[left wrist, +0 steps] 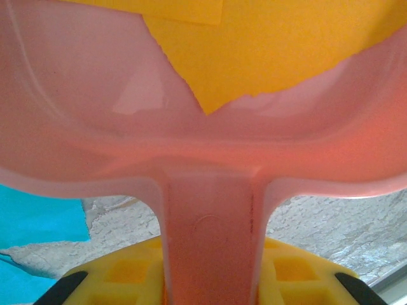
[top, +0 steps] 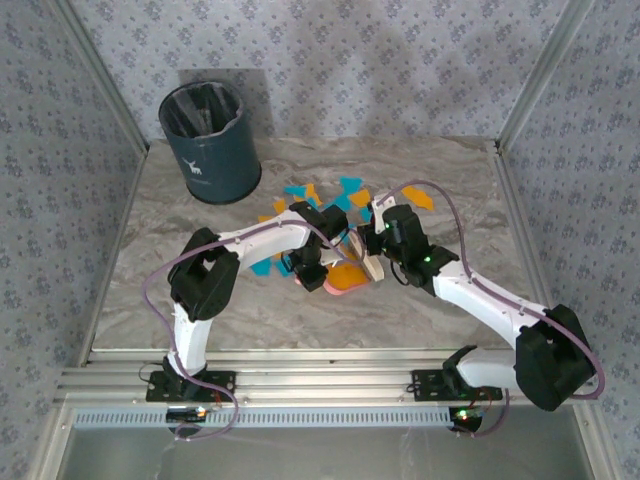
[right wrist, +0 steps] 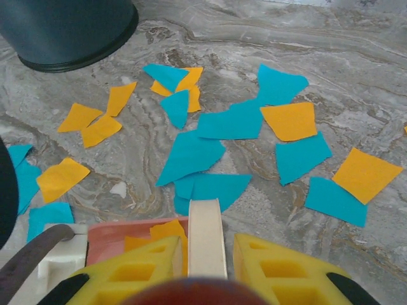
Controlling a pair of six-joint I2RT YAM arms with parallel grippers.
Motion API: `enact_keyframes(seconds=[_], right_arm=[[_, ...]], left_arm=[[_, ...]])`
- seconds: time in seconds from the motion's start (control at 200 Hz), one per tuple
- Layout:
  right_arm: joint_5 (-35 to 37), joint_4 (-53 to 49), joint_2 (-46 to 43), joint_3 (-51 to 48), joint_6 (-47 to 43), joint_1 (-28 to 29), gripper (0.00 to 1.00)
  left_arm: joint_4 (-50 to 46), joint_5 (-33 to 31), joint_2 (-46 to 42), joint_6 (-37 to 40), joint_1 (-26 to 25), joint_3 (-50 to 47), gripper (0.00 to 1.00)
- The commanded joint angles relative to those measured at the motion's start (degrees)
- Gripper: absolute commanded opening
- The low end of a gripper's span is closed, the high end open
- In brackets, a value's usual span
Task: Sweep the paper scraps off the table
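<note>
Turquoise and orange paper scraps (top: 345, 190) lie scattered on the marble table (top: 130, 280), past both grippers. The left gripper (top: 308, 270) is shut on the handle (left wrist: 210, 241) of a pink dustpan (top: 345, 280), which has an orange scrap (left wrist: 273, 51) in its pan. Turquoise scraps (left wrist: 38, 216) lie to its left. The right gripper (right wrist: 205, 270) is shut on the cream handle of a brush (right wrist: 205, 235), just right of the dustpan (right wrist: 114, 235). Several loose scraps (right wrist: 191, 155) are spread ahead of it.
A dark blue-grey bin (top: 210, 140) with a liner stands at the back left of the table, also seen as the bin (right wrist: 63, 28) beyond the scraps. Aluminium rails edge the table, and patterned walls close it in.
</note>
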Motion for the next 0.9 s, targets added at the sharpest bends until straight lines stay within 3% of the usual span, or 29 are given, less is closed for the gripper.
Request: enact_keyframes(seconds=[0.0,0.5,0.894], right_arm=[[-2.60,-0.04,-1.54,2.11,-0.61,1.35,0.00],[2.66,-3.55,-8.83,0.28,-0.17,0.42,0.00],[-2.78,-4.81,-16.52,-2.01,5.00,-8.55,0.00]], left_arm=[[-0.89,0.07,-1.49,0.88,-0.71,-0.17,0.00],[2.56,0.15,-4.58,0.37,-0.53,-2.34,0.00],[5.57,-0.46,-9.51,0.56,0.05,-5.45,0.00]])
